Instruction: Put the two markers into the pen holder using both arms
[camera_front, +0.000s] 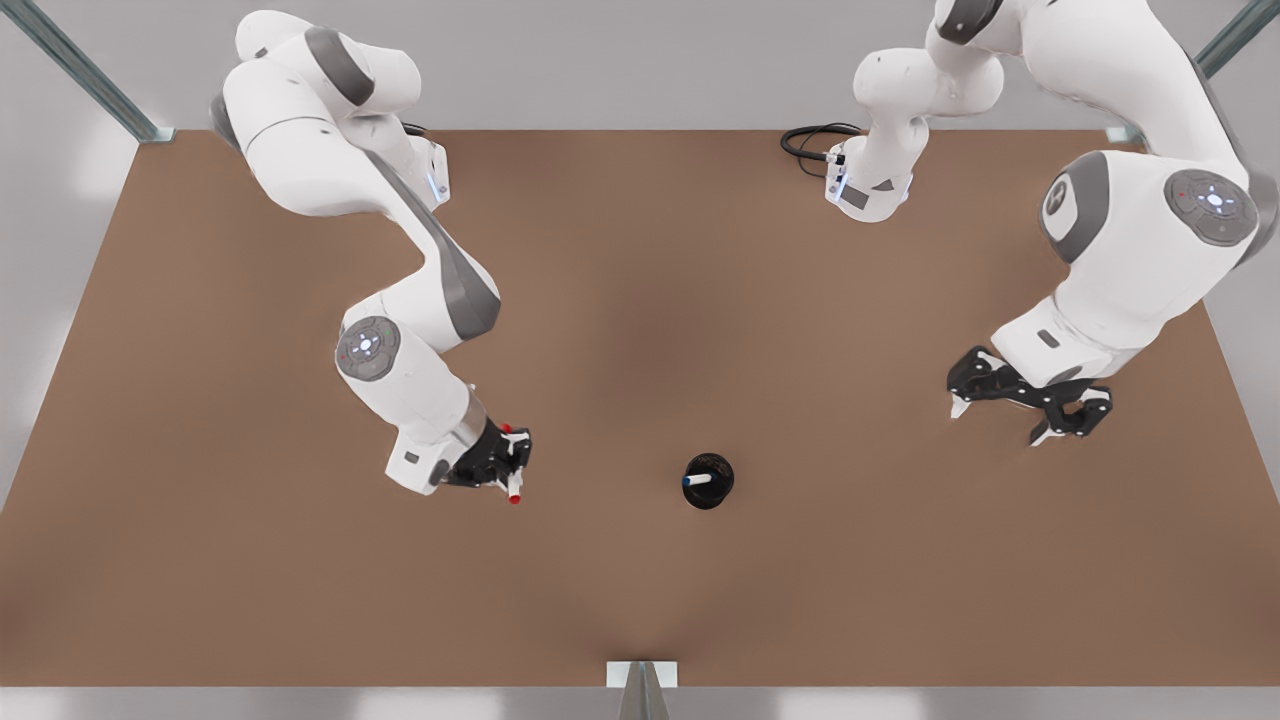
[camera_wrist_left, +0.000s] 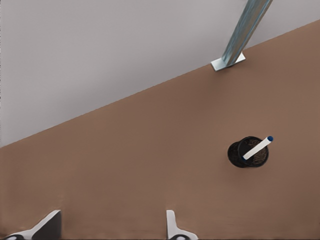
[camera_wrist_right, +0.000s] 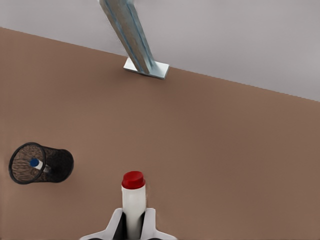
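One of the two markers, the white-barrelled one with the dark blue cap (camera_front: 697, 480), already stood in the small black mesh pen holder (camera_front: 708, 481), leaning on its rim with the blue end poking above. The other, a white-barrelled marker with a red cap (camera_front: 514, 489), was clamped in the right gripper (camera_front: 505, 463) at the front view's left, off the brown worktop (camera_front: 640, 300) as far as I could judge.

Step in hand, as I read it: carrying the red marker across to the holder. Holder sat well apart from the gripper, toward the front view's right. In the right wrist view the red cap (camera_wrist_right: 133, 180) stuck out past the fingers (camera_wrist_right: 149, 220), which were closed tight on the white barrel, and the holder (camera_wrist_right: 41, 163) lay off to one side with the blue cap (camera_wrist_right: 34, 162) visible inside.

Next move would call for bringing the marker over the holder's mouth, standing it near upright, and lowering it beside the blue one before release. Risk: knocking the leaning marker or tipping the light cup.

Left gripper (camera_front: 1030, 402) waited at the front view's right, far from the holder. Its fingers (camera_wrist_left: 172, 224) stood wide apart, holding nothing. From its wrist camera the holder (camera_wrist_left: 248, 152) and blue-capped marker (camera_wrist_left: 257, 149) showed at a distance.
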